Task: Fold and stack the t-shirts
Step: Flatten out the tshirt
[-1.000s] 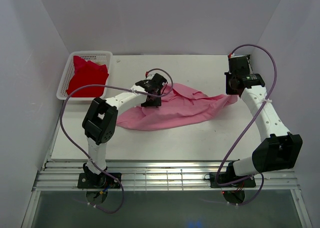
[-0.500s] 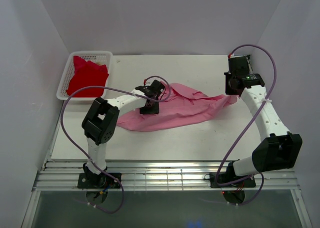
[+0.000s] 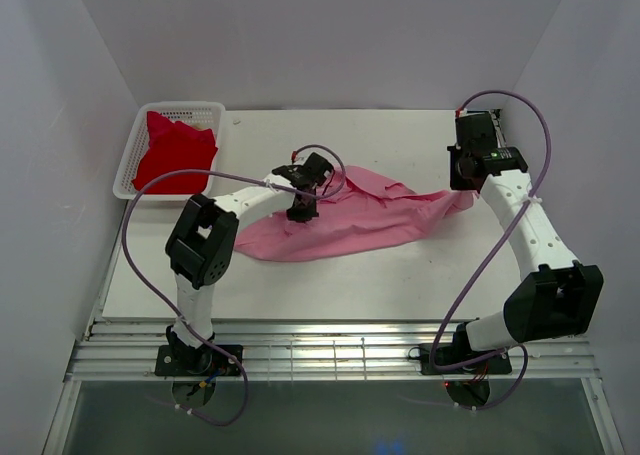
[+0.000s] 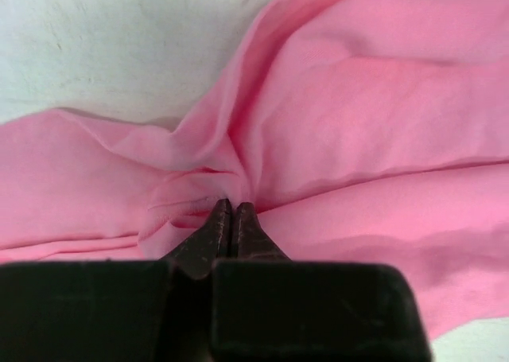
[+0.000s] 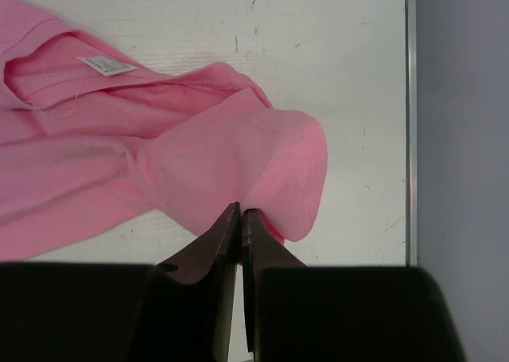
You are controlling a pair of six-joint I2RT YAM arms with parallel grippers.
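Top external cam: large light pink cotton t-shirt (image 3: 360,223) lay on white table (image 3: 400,275), L gripper (image 4: 231,209) pinching its left part, R gripper (image 5: 240,216) its right end; bright red t-shirt (image 3: 175,155) sat in white mesh basket (image 3: 186,107).

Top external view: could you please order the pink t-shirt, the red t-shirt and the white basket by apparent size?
1. pink t-shirt, clearly the largest.
2. white basket.
3. red t-shirt, bunched inside the basket and only slightly smaller than it.
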